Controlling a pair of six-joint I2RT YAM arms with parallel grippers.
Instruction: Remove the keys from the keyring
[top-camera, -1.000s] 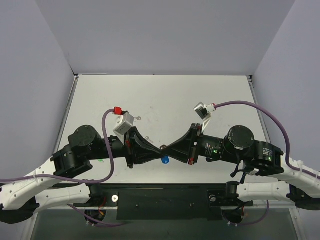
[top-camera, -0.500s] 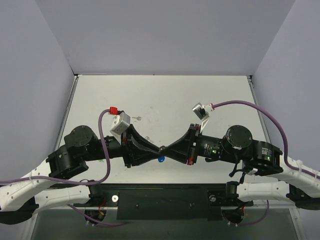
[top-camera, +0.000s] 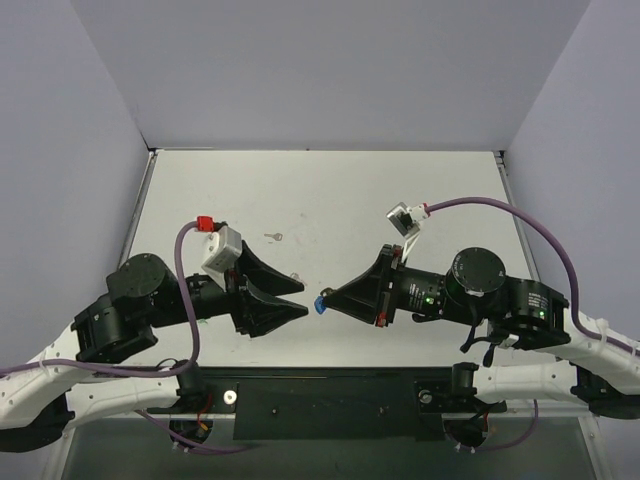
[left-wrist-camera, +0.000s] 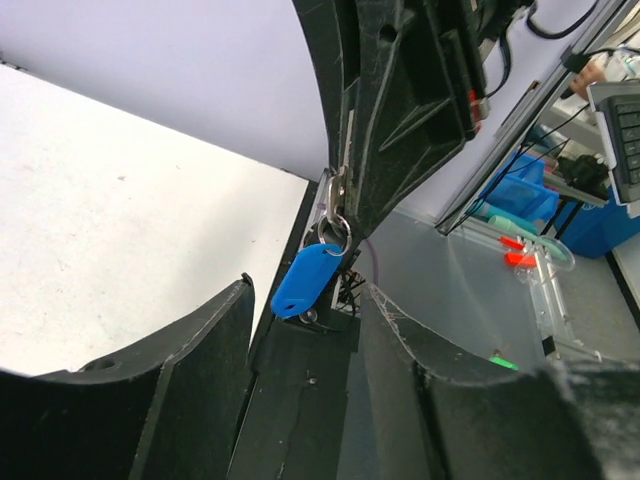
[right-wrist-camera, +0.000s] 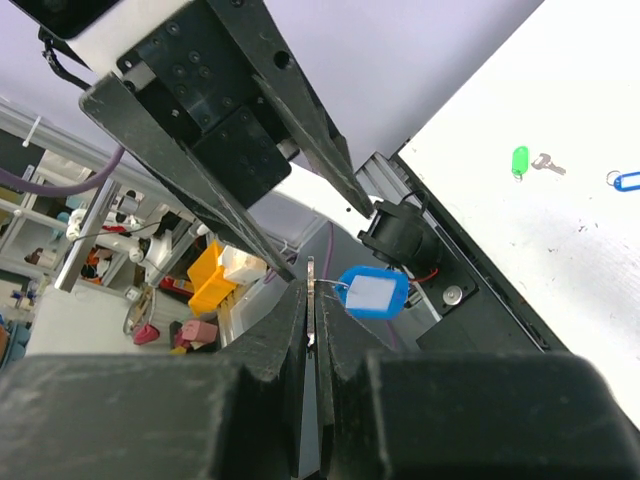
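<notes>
The top external camera looks down from above and behind the arm bases, which sit at 6 o'clock, with the white table stretching toward 12. The left wrist camera sights close along its own fingers at the right gripper. The right wrist camera faces back at the left gripper, equally close. All three views catch the blue-tagged key.

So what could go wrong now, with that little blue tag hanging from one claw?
The right gripper pinches only a thin sliver of the key, with the blue tag dangling on its ring, so it might slip and drop. The left gripper stands open just opposite. Closing in on something so small, it could miss or knock the key loose.
</notes>
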